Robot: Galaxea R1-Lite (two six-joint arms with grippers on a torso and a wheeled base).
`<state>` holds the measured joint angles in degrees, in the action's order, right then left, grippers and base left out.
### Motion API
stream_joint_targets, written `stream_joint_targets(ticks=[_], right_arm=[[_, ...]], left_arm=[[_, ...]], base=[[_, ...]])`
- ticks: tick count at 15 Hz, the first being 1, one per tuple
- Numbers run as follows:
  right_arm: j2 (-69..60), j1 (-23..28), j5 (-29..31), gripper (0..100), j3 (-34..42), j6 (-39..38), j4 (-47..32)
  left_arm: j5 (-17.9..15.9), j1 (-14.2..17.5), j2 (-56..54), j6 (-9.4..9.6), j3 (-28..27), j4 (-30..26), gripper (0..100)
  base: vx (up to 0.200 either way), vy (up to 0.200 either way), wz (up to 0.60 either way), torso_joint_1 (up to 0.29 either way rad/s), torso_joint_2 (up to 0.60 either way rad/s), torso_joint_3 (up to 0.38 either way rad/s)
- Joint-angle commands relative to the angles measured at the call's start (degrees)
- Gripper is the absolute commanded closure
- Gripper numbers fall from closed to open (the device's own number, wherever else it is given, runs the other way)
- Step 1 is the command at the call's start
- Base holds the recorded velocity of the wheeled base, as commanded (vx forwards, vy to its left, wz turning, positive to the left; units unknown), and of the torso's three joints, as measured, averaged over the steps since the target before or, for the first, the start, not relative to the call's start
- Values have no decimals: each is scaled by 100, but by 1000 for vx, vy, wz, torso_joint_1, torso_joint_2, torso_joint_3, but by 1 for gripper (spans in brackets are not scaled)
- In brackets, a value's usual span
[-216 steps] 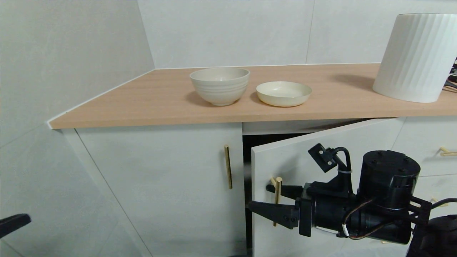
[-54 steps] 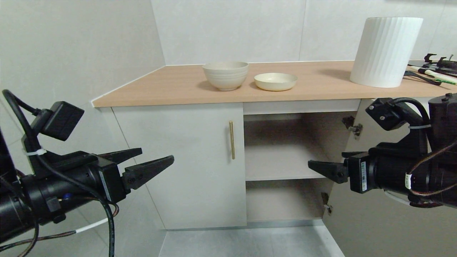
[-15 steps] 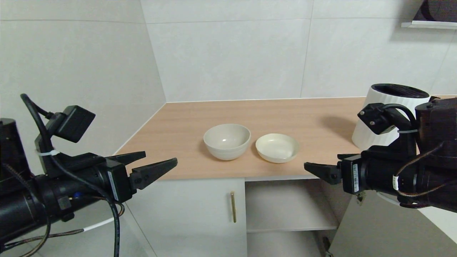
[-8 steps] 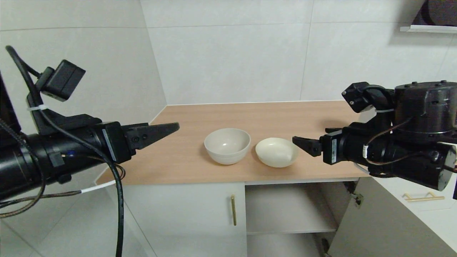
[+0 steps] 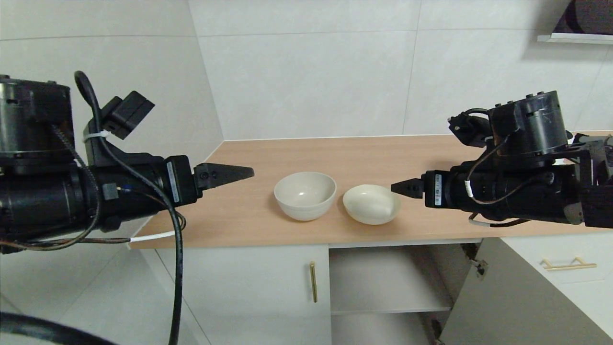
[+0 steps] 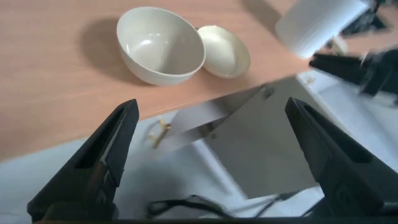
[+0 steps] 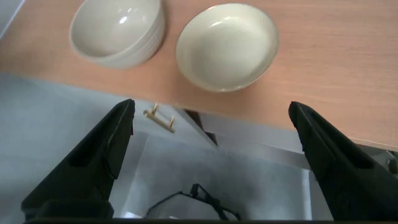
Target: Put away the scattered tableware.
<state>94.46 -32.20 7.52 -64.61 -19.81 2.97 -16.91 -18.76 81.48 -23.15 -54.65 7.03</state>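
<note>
Nearest to me are the two arms, held out level from either side at counter height. The left gripper [image 5: 242, 172] points in toward the middle, and its wrist view shows the two fingers spread wide with nothing between them. The right gripper [image 5: 403, 187] faces it from the other side, fingers likewise spread wide and bare, its tip close to the dish [image 5: 371, 205] but not touching it.

Below them the cupboard [image 5: 388, 282] stands open on its right half. Its door [image 5: 503, 297] is swung out toward me and a pale shelf shows inside. The left half is closed, with a slim brass handle [image 5: 312, 281] upright on it.

On the wooden counter [image 5: 335, 153] above, near the front edge, sits the deep ribbed bowl [image 5: 304, 194]. The shallow cream dish is just beside it on the right, a sliver apart. Both are upright, with nothing in them, and both lie between the two grippers.

Farther along to the right, the left wrist view catches a white ribbed container [image 6: 314, 25] on the counter. Pale wall tiles [image 5: 306, 81] close off the back and the left corner.
</note>
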Motion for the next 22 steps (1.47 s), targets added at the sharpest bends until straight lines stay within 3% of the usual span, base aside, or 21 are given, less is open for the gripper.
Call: stream_joint_targets(ticks=[1, 3, 4, 5, 6, 7, 8, 10, 14, 22], right_arm=[[512, 29, 285, 0, -289, -172, -34], [810, 117, 601, 0, -474, -260, -34], [969, 196, 619, 0, -544, -392, 1], [969, 196, 619, 0, -544, -392, 1], [1118, 293, 610, 0, -597, -427, 45], [1162, 319, 619, 0, -597, -427, 80], [1188, 337, 619, 0, -597, -427, 124], [1206, 363, 610, 0, -588, -427, 124], [1232, 372, 610, 0, -588, -427, 124], [1259, 372, 610, 0, -588, -427, 124]], left_arm=[[21, -14, 641, -621, -362, -27, 0], [144, -31, 992, -998, -529, -27, 0], [408, -40, 1379, -1139, -643, -35, 0], [408, -40, 1379, -1139, -643, -35, 0], [830, -40, 1959, -1165, -819, -18, 0], [909, -57, 2135, -1227, -863, -9, 0], [935, -128, 2399, -1464, -969, 17, 0], [1058, -189, 2733, -1754, -1179, 9, 0], [1717, -348, 3348, -1939, -1575, 17, 0], [1735, -356, 3383, -2009, -1610, 9, 0]], base=[[0, 0, 0, 0, 0, 0], [0, 0, 0, 0, 0, 0], [0, 0, 0, 0, 0, 0], [0, 0, 0, 0, 0, 0], [0, 0, 0, 0, 0, 0], [0, 0, 0, 0, 0, 0], [0, 0, 0, 0, 0, 0], [0, 0, 0, 0, 0, 0], [0, 0, 0, 0, 0, 0], [0, 0, 0, 0, 0, 0]])
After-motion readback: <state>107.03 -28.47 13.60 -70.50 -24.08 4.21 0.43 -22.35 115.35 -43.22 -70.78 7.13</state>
